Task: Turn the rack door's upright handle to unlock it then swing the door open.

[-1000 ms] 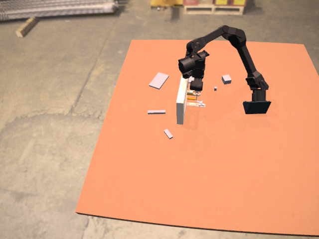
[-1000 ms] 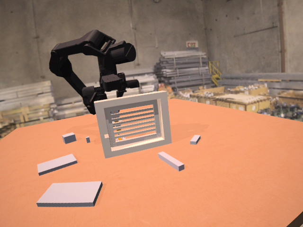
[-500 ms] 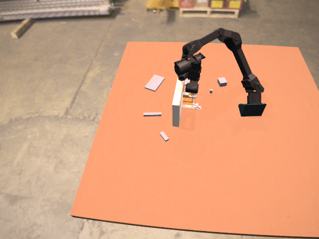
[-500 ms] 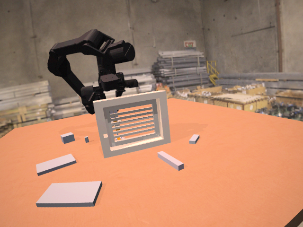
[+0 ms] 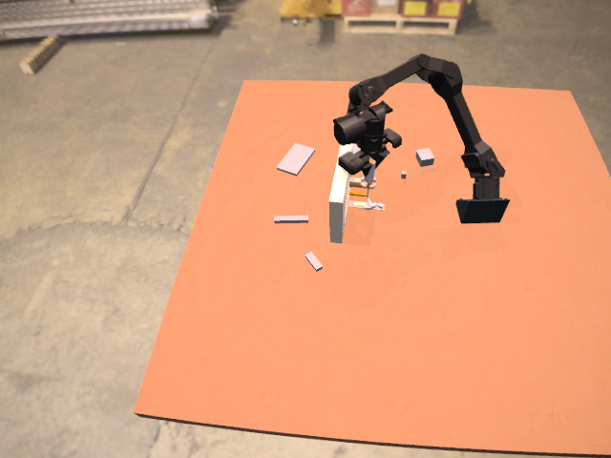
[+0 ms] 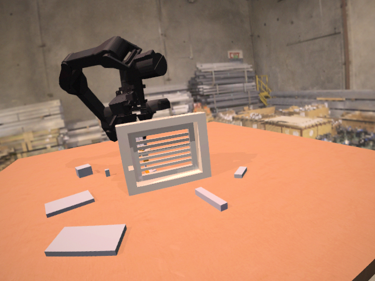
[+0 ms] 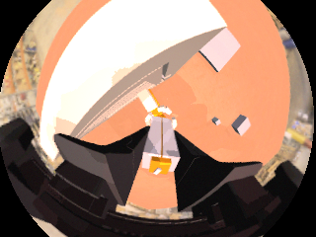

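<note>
Orange is shown across the broad worktop (image 5: 345,344) (image 6: 287,226) (image 7: 267,94), on which everything else is carried. The black arm (image 5: 446,78) (image 6: 91,57) is arched high above it, with its forward end pointed down beside the upright frame. The pale frame (image 5: 336,221) (image 6: 163,120) (image 7: 123,30) is stood on its edge, and within its opening the slatted door (image 6: 193,151) is seen, apparently closed. A large flat slab (image 5: 296,158) (image 6: 86,240) is laid on the side of the frame away from the handle, well apart from it. A smaller slab (image 5: 356,148) (image 6: 69,203) (image 7: 220,48) is placed near one end of the frame and is partly covered by the arm in the top view. The black fingers (image 5: 377,159) (image 6: 146,115) are clenched on the door's upright handle (image 5: 369,175) (image 7: 162,133), which is grey with orange parts and is located on the door's outer face, between the frame and the arm's base side. How far the handle is turned cannot be told. A long bar (image 5: 291,218) (image 6: 208,198) is laid on the same side as the large slab. A cube-like block (image 5: 425,156) (image 6: 84,171) (image 7: 241,124) is set on the handle side, and a short block (image 5: 313,260) (image 6: 240,171) is laid beyond the frame's other end. The tiniest block (image 5: 403,174) (image 6: 107,172) (image 7: 216,120) is placed near the cube-like one, not touching it.
</note>
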Robot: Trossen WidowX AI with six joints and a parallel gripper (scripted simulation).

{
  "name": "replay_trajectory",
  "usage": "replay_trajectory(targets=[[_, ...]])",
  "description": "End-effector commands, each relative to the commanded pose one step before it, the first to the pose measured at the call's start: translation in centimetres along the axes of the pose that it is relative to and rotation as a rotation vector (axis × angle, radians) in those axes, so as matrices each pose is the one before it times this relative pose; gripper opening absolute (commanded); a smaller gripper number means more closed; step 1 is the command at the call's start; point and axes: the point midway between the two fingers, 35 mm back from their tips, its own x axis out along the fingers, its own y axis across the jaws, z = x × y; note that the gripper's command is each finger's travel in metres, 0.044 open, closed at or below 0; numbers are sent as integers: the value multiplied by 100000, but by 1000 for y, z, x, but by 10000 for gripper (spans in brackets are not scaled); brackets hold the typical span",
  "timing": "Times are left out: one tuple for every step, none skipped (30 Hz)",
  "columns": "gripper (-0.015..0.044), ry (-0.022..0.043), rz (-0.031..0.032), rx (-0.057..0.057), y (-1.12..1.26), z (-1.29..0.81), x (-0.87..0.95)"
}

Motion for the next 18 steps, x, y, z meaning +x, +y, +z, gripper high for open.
replay_trajectory(targets=[[25,501,-685,15711,-17,-201,232],[25,0,-1,4928,0,0,0],[25,0,-1,4926,0,0,0],[25,0,-1,4928,0,0,0],[25,0,-1,4928,0,0,0],[25,0,-1,4928,0,0,0],[25,0,-1,4928,0,0,0],[25,0,-1,4928,0,0,0],[25,0,-1,4928,0,0,0],[25,0,-1,4928,0,0,0],[25,0,-1,4928,0,0,0],[25,0,-1,4928,0,0,0],[25,0,-1,4926,0,0,0],[25,0,0,4928,0,0,0],[25,0,0,4928,0,0,0],[25,0,0,4928,0,0,0],[25,0,0,4928,0,0,0],[25,0,0,4928,0,0,0]])
